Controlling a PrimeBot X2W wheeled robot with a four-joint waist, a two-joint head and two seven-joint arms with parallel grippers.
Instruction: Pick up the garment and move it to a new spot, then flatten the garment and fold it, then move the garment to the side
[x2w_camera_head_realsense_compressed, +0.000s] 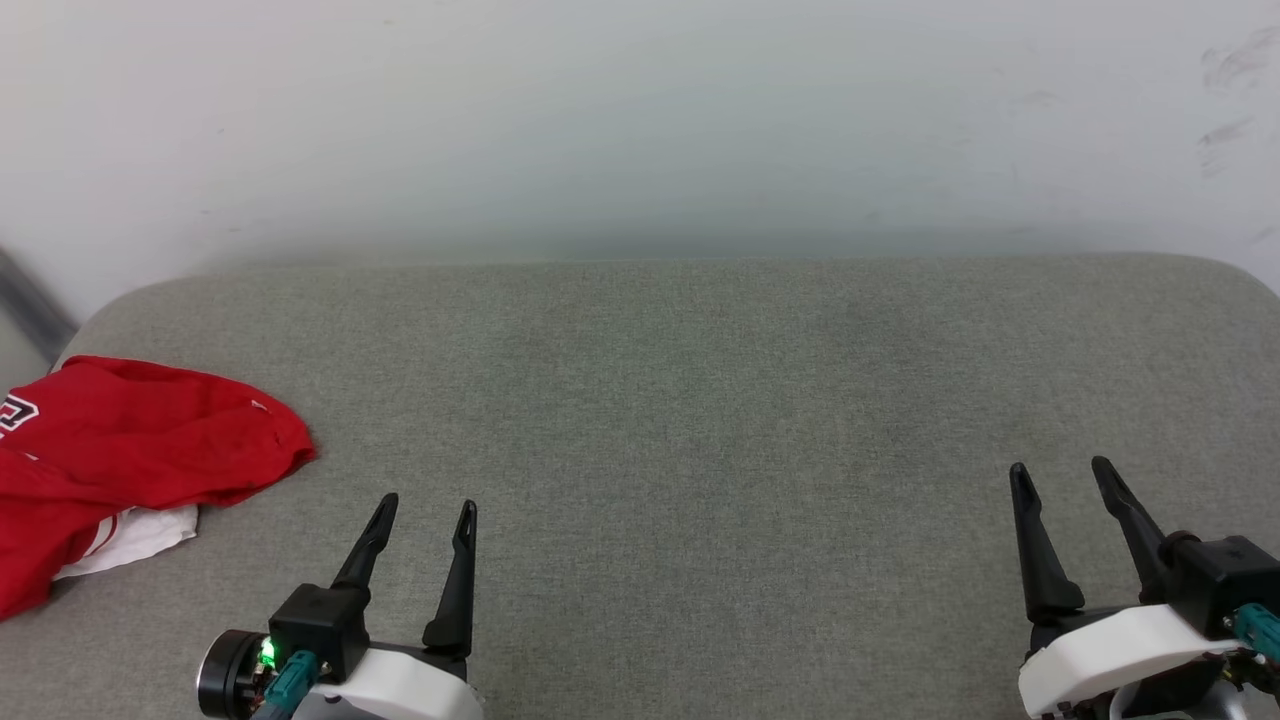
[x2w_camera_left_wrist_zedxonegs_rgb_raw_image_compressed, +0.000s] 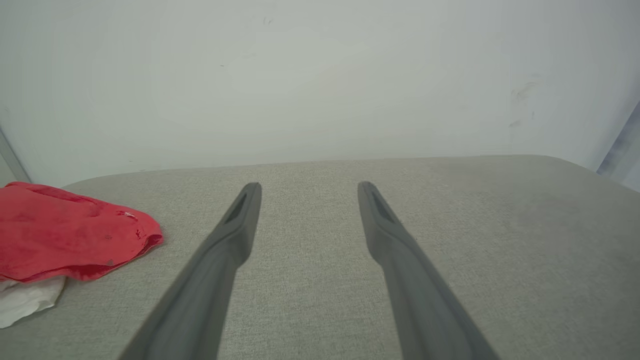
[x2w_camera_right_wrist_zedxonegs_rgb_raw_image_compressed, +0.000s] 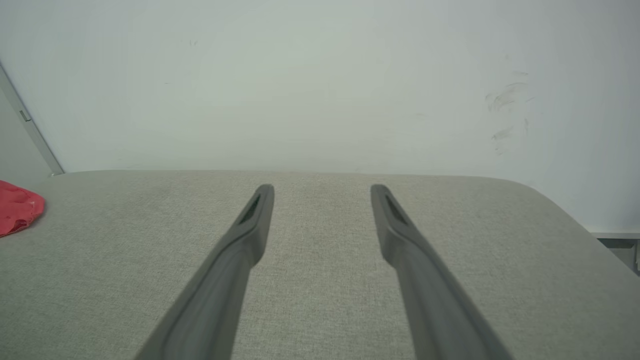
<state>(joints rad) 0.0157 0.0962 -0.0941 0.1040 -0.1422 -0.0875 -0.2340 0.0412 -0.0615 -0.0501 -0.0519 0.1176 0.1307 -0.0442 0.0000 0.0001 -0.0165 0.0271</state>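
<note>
The garment is a crumpled red jersey with a white sleeve poking out underneath and a bit of black-and-white lettering at the picture's left edge. It lies bunched at the far left of the grey padded surface. In the left wrist view the garment sits to the left of the fingers, apart from them. A small red corner of the garment shows at the left edge of the right wrist view. My left gripper is open and empty near the front, to the right of the garment. My right gripper stands open and empty at the lower right.
A pale wall rises directly behind the padded surface. The surface has rounded back corners at left and right. Between the two grippers the grey fabric is bare.
</note>
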